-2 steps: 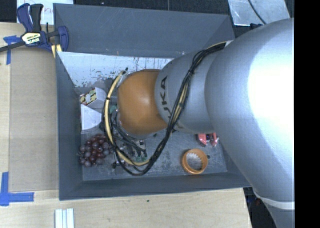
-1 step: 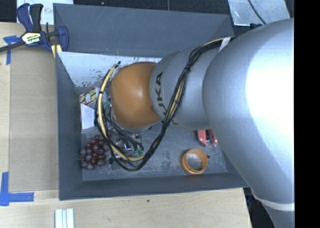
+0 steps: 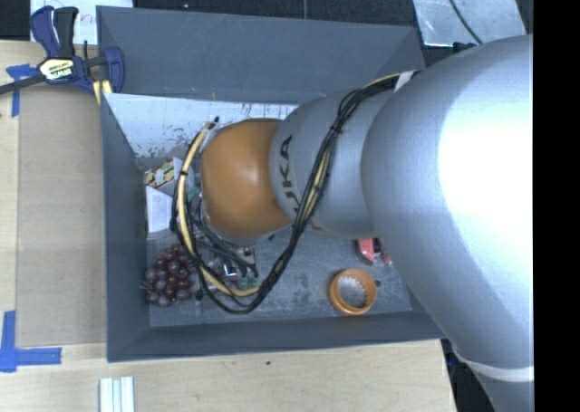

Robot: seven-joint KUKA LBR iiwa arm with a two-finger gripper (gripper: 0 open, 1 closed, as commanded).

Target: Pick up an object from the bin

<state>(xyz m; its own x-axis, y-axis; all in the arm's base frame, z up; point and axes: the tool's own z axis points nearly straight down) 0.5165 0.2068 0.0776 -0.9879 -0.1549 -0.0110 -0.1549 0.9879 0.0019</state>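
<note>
Your tool (image 3: 231, 265) sits in the bin (image 3: 122, 247) at centre left, just beside the dark grape bunch (image 3: 170, 276); you cannot tell its state.

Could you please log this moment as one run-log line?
gripper: down beside dark grape bunch, left of bin | elsewhere: orange tape roll, pink item

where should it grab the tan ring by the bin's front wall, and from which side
Probably across the band of the tan ring, hole to outside, coming straight down: it lies flat with its hole up. Take the band's far side, since the bin's front wall is close.
</note>
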